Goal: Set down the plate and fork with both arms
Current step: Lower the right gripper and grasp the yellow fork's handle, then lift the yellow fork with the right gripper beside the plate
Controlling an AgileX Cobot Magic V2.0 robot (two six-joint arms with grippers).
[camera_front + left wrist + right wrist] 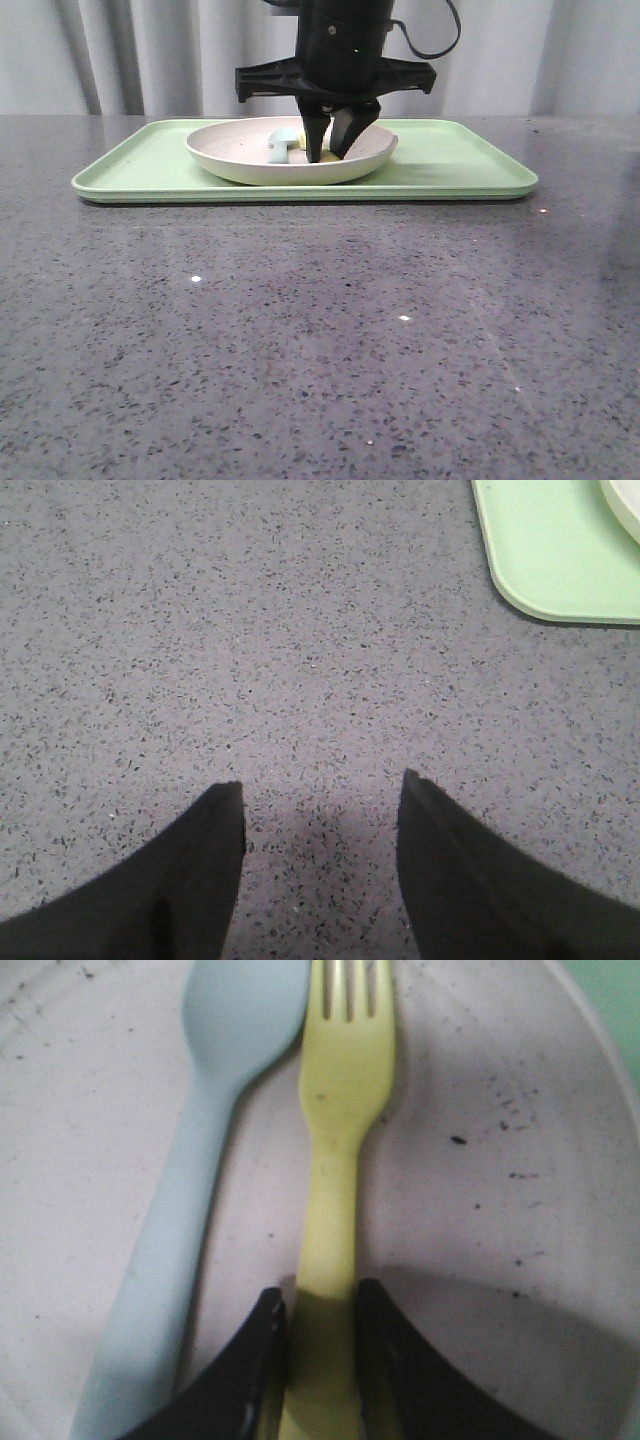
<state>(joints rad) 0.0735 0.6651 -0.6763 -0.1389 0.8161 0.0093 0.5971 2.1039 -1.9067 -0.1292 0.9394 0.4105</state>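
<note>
The speckled cream plate [240, 160] rests on the light-green tray [450, 160]. In it the pale-yellow fork [345, 1090] lies beside a light-blue spoon [215, 1080]. My right gripper [332, 150] reaches down at a tilt into the plate, and its jaws [322, 1305] press both sides of the fork's handle. From the front only a sliver of the fork [325, 155] shows between the fingers. The left gripper [322, 790] hangs open over bare table with nothing between its fingers. It is a short way from the tray's corner [560, 560] and out of the front view.
The tray sits at the far side of the grey speckled table [320, 340], with curtains behind it. An edge of the plate [625, 500] shows in the left wrist view.
</note>
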